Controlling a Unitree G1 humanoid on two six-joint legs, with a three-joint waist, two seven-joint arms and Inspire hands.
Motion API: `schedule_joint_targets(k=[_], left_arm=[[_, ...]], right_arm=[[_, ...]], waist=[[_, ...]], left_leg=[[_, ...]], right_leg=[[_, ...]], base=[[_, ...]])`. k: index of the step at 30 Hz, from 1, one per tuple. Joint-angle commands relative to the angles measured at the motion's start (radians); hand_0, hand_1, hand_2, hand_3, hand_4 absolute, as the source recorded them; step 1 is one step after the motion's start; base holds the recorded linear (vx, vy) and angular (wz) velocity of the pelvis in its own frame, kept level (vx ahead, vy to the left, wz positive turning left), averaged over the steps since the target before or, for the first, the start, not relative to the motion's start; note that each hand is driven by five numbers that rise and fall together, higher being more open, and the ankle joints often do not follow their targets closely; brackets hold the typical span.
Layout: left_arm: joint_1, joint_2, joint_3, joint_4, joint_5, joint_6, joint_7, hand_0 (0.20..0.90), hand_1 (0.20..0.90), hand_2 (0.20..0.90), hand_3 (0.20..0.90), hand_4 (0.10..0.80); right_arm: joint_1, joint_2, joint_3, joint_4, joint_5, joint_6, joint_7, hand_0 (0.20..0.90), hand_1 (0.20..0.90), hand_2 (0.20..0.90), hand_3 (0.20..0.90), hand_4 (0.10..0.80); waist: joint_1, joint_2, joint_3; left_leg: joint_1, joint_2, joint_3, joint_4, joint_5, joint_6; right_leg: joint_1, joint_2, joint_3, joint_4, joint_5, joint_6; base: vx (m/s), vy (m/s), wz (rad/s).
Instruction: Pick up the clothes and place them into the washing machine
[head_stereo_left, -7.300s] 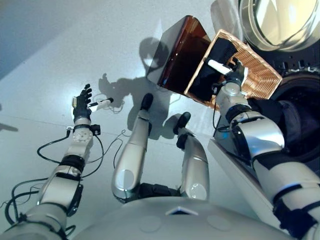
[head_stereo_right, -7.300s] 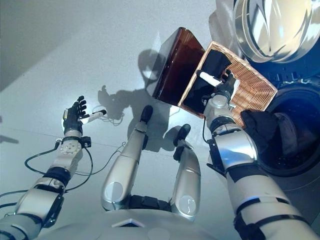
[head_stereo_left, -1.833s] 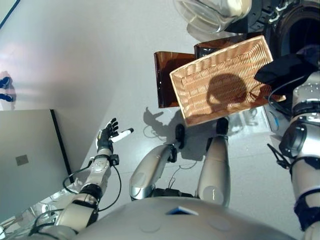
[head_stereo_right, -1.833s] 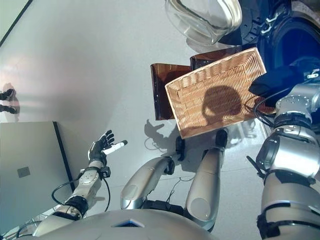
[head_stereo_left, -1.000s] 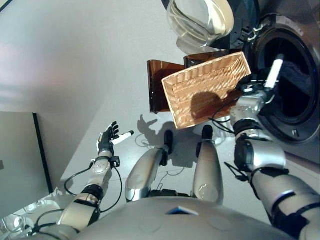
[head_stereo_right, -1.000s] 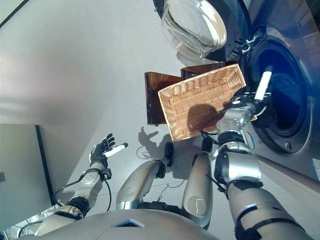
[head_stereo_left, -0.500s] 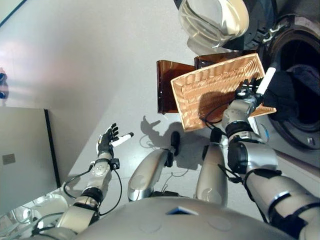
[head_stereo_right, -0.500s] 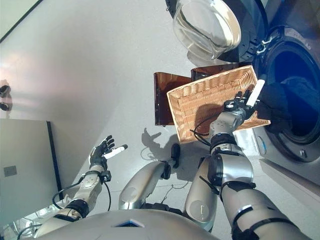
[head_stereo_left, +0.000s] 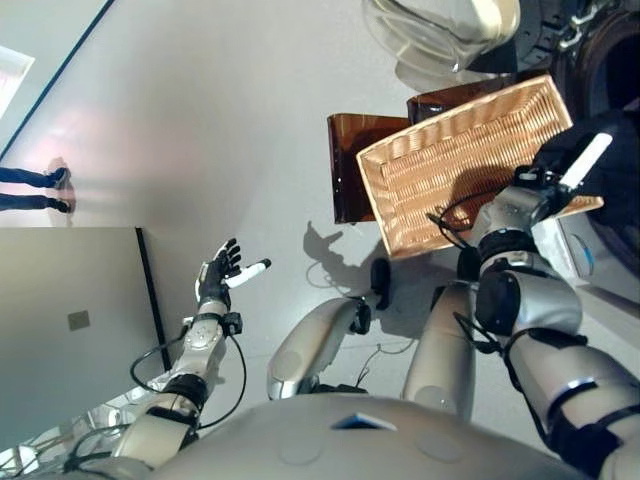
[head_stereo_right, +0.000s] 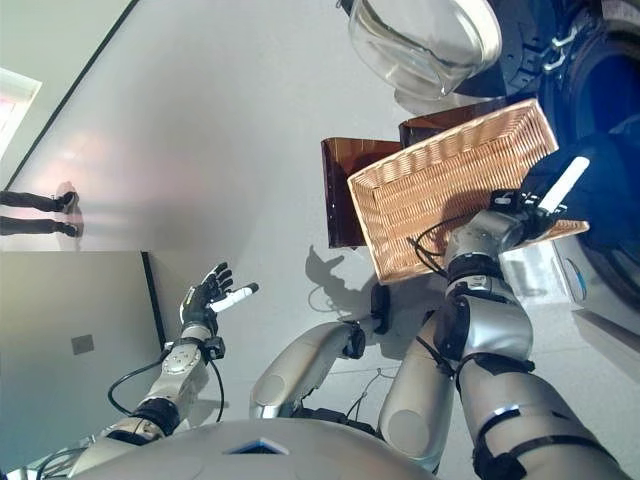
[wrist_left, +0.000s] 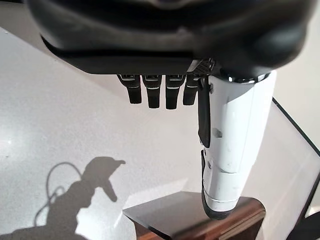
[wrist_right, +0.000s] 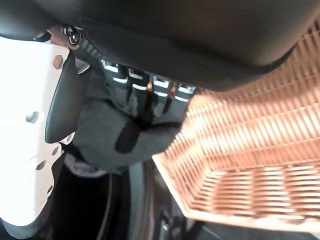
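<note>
I see the left hand (head_stereo_left: 218, 280) spread wide over bare floor well left of the basket (head_stereo_left: 470, 160), while the right hand (head_stereo_right: 528, 205), at the basket's right edge, has fingers spread over dark clothes (wrist_right: 122, 132) beside the washing machine (head_stereo_right: 610, 70) opening.

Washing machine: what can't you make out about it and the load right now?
- Washing machine drum: cut off by the right edge in both eye views, and only darkness in the right wrist view.
- Dark cloth: partly behind the right hand; whether it is inside the drum is unclear.
- Door: cut by the top edge.
</note>
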Motion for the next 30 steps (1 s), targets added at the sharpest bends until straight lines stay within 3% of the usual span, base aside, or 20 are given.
schedule_joint_targets(k=[1,15,16,17,18,30], left_arm=[[0.003,0.062,0.003,0.008,-0.018,-0.054,0.043,0.900,0.900,0.900,0.900,0.800],[0.006,0.072,0.003,-0.006,-0.014,-0.059,0.054,0.900,0.900,0.900,0.900,0.800],[0.005,0.072,0.004,-0.006,-0.015,-0.060,0.055,0.900,0.900,0.900,0.900,0.800],[0.006,0.071,0.003,-0.006,-0.015,-0.060,0.055,0.900,0.900,0.900,0.900,0.800],[0.006,0.071,0.003,-0.006,-0.015,-0.060,0.055,0.900,0.900,0.900,0.900,0.800],[0.012,0.082,0.026,0.008,-0.008,-0.066,0.059,0.900,0.900,0.900,0.900,0.800]], right_arm=[[-0.064,-0.043,0.028,0.002,-0.059,-0.050,-0.010,0.900,0.900,0.900,0.900,0.800],[-0.106,-0.152,0.047,0.048,-0.119,-0.033,-0.061,0.900,0.900,0.900,0.900,0.800],[-0.108,-0.156,0.049,0.049,-0.123,-0.032,-0.063,0.741,0.741,0.741,0.741,0.686],[-0.110,-0.164,0.051,0.052,-0.130,-0.032,-0.067,0.499,0.499,0.499,0.499,0.514],[-0.111,-0.165,0.051,0.053,-0.131,-0.031,-0.068,0.200,0.200,0.200,0.200,0.300],[-0.119,-0.225,0.089,0.047,-0.197,-0.021,-0.065,0.200,0.200,0.200,0.200,0.300]], waist=[[0.020,0.016,-0.057],[0.031,0.026,-0.069],[0.031,0.025,-0.070],[0.030,0.024,-0.070],[0.031,0.024,-0.071],[0.030,0.014,-0.092]], left_leg=[[-0.090,-0.023,0.005,0.075,-0.033,-0.063],[-0.095,-0.015,-0.013,0.030,-0.009,-0.078],[-0.096,-0.015,-0.013,0.029,-0.008,-0.079],[-0.098,-0.014,-0.015,0.027,-0.007,-0.079],[-0.098,-0.014,-0.015,0.027,-0.007,-0.079],[-0.105,-0.009,-0.018,0.020,-0.003,-0.081]], right_leg=[[0.029,0.009,0.021,-0.060,-0.006,-0.004],[0.013,0.015,0.004,-0.069,-0.008,-0.011],[0.013,0.017,0.003,-0.069,-0.009,-0.012],[0.012,0.018,0.003,-0.068,-0.009,-0.013],[0.011,0.018,0.003,-0.068,-0.009,-0.013],[-0.003,0.027,0.003,-0.062,-0.006,-0.016]], base=[[0.000,0.000,0.00],[0.003,-0.014,0.02],[0.007,-0.032,0.07],[0.007,-0.018,0.03],[0.000,0.000,0.00],[0.000,0.000,0.00]])
